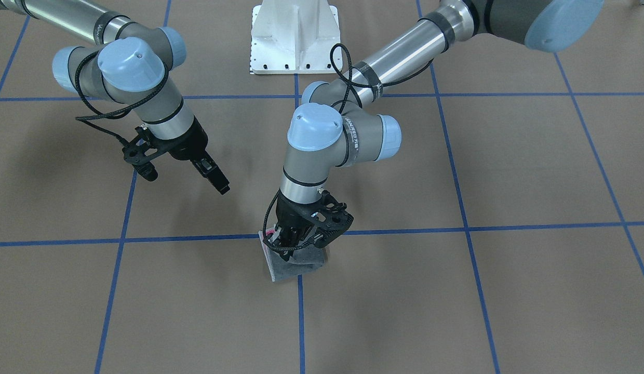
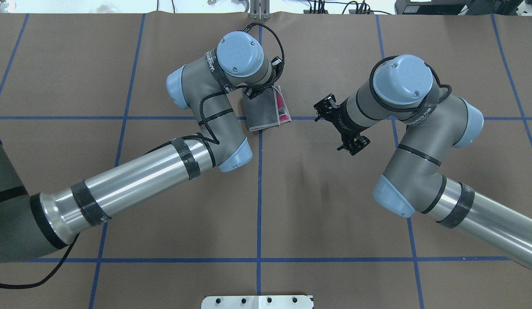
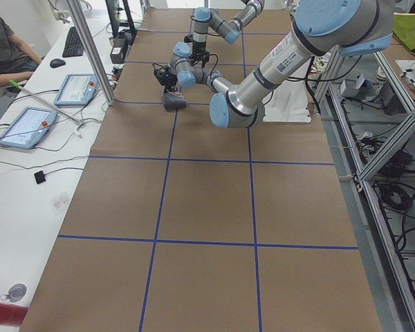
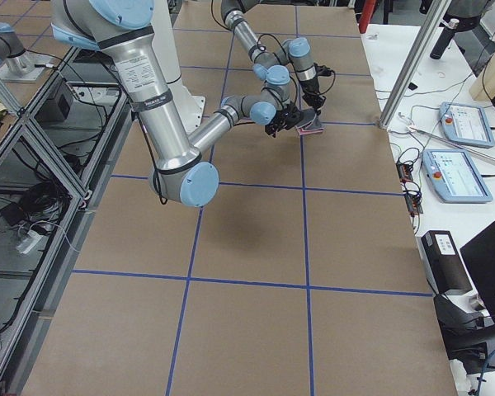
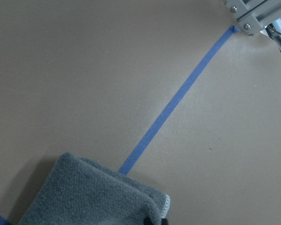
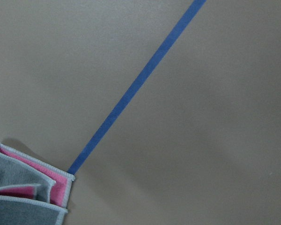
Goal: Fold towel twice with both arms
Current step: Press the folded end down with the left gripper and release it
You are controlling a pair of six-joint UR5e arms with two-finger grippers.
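Note:
The towel (image 2: 264,111) lies folded small on the brown table where two blue tape lines cross, dark grey outside with a pink strip along its right edge. In the front-facing view the towel (image 1: 300,265) sits under my left gripper (image 1: 281,246), which points down with its fingers pinched on the towel's edge. The left wrist view shows the grey towel (image 5: 93,192) close at the bottom. My right gripper (image 1: 184,176) hangs open above bare table, apart from the towel, and shows as the right gripper (image 2: 339,126) in the overhead view. The right wrist view catches the towel's layered pink and grey corner (image 6: 23,197).
The white base pedestal (image 1: 295,36) stands at the robot's side of the table. Blue tape lines (image 2: 259,193) grid the brown surface. Beyond the far edge, a side table holds tablets (image 3: 21,128) and a metal post (image 3: 90,48); a person (image 3: 3,41) sits there.

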